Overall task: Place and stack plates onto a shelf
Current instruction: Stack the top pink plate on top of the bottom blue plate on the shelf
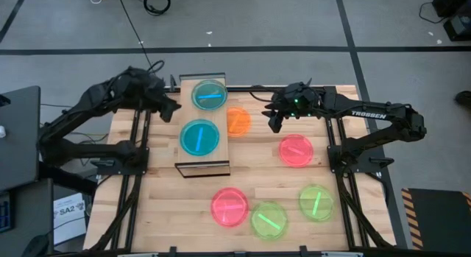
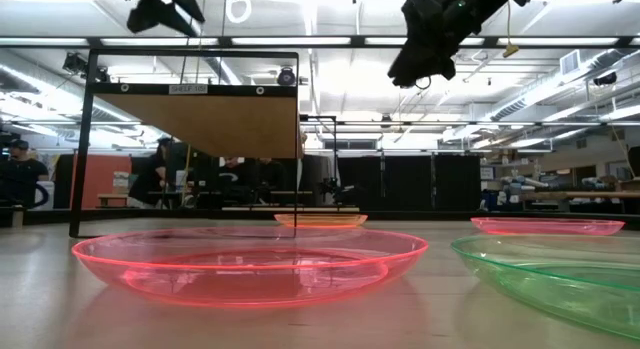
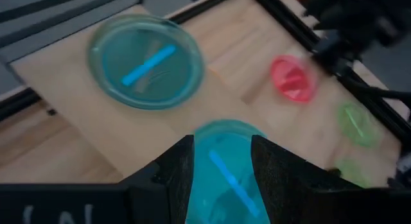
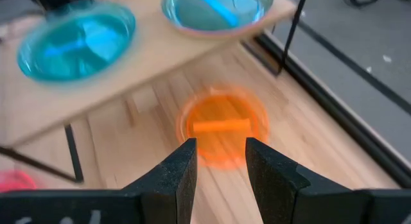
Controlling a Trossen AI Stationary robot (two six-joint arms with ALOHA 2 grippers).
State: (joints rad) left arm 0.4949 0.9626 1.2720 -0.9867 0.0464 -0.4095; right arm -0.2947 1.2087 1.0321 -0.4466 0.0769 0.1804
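Note:
The shelf (image 1: 185,150) stands left of the table's middle, and two teal plates lie flat on it, one at its far end (image 1: 209,95) and one at its middle (image 1: 199,137). An orange plate (image 1: 239,121) lies on the tabletop against the shelf's right side. My left gripper (image 1: 175,110) hovers open at the shelf's left edge, just left of the teal plates (image 3: 146,60). My right gripper (image 1: 274,124) hovers open just right of the orange plate (image 4: 221,124). In the low view both arms, the left (image 2: 160,7) and the right (image 2: 440,34), hang high above the table.
Two pink plates (image 1: 296,150) (image 1: 229,206) and two green plates (image 1: 269,219) (image 1: 316,202) lie flat on the slatted tabletop, right of and nearer than the shelf. The shelf's dark frame legs (image 2: 82,139) stand on the table. People show in the room beyond (image 2: 20,174).

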